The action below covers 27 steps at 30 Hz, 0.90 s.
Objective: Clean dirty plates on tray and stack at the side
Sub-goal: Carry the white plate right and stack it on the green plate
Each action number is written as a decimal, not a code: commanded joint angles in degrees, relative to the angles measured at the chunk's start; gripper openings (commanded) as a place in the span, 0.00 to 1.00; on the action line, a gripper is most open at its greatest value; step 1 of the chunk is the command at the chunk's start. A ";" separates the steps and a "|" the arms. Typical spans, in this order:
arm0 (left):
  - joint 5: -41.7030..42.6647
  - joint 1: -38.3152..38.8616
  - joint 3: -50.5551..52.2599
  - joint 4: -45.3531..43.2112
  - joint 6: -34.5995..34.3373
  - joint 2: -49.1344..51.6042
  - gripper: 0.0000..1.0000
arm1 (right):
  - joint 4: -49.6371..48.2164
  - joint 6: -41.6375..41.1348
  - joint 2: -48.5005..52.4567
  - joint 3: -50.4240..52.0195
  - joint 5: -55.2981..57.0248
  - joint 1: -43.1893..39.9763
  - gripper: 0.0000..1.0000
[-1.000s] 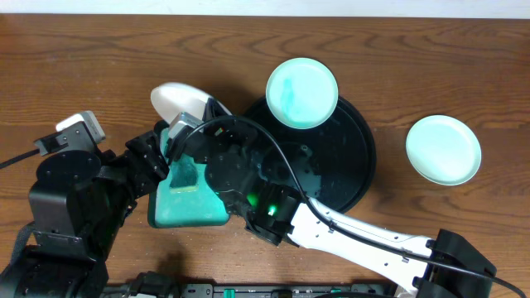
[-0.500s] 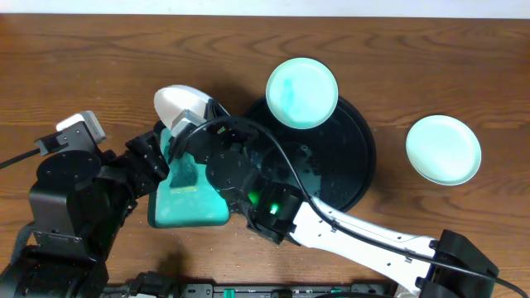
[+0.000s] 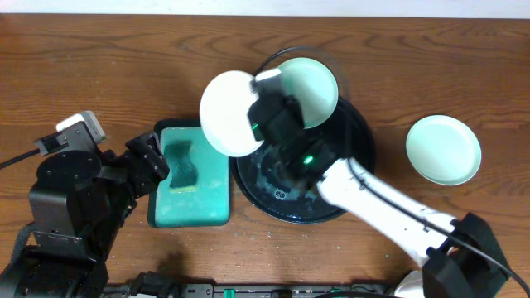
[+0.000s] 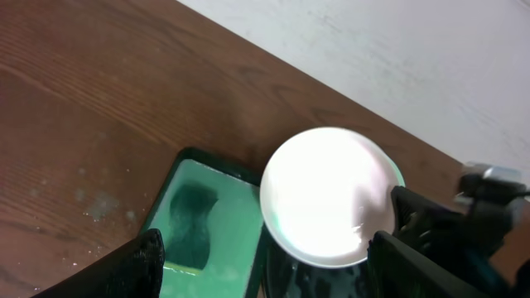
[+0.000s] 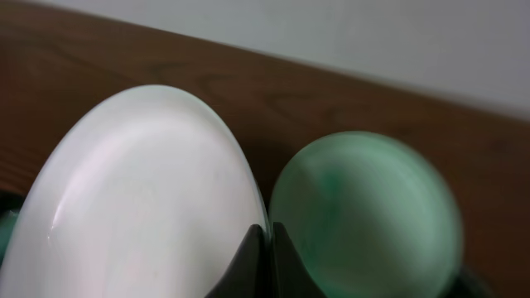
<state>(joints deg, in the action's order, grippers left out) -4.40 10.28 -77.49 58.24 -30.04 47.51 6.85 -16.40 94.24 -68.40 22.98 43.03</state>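
Note:
My right gripper (image 3: 263,109) is shut on the rim of a white plate (image 3: 230,112) and holds it raised and tilted over the left edge of the round black tray (image 3: 348,178). In the right wrist view the jaws (image 5: 267,248) pinch the white plate (image 5: 141,199). A pale green plate (image 3: 315,83) rests on the tray's far edge, also in the right wrist view (image 5: 364,215). My left gripper (image 3: 156,164) is open and empty at the left edge of the green sponge tray (image 3: 211,199). The left wrist view shows its fingers (image 4: 265,273) spread, with the white plate (image 4: 327,194) beyond.
A second pale green plate (image 3: 443,149) lies on the wooden table to the right of the black tray. A green sponge (image 3: 184,168) sits in the sponge tray, also in the left wrist view (image 4: 190,223). The right arm stretches from the front right.
My right gripper has swung from over the sponge tray to the right, carrying the white plate down over the black tray's left edge. The left arm has not moved.

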 commanded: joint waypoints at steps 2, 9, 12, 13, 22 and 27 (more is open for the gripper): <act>0.11 -0.24 -0.74 -0.04 -0.02 -0.04 0.79 | 3.39 -11.23 -7.50 -0.50 -21.53 -12.04 0.01; 0.11 -0.24 -0.74 -0.04 0.00 -0.04 0.79 | 23.08 -13.62 -11.78 -0.48 -21.35 -42.40 0.01; 0.11 -0.24 -0.74 -0.04 -0.02 -0.04 0.79 | 30.23 -13.88 -9.97 -0.44 -20.61 -55.12 0.01; 0.11 -0.24 -0.74 -0.04 -0.02 -0.04 0.79 | 31.63 -14.12 -9.22 -0.35 -20.09 -58.16 0.01; 0.11 -0.24 -0.74 -0.04 -0.02 -0.04 0.79 | 37.64 -16.11 3.56 -0.07 -20.31 -75.17 0.01; 0.11 -0.24 -0.74 -0.04 0.00 -0.04 0.79 | 34.10 -10.82 3.45 -0.22 -31.26 -73.55 0.46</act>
<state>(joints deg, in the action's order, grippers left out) -4.40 10.28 -77.52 58.24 -30.02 47.51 42.70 -30.35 99.00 -68.36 0.73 -32.10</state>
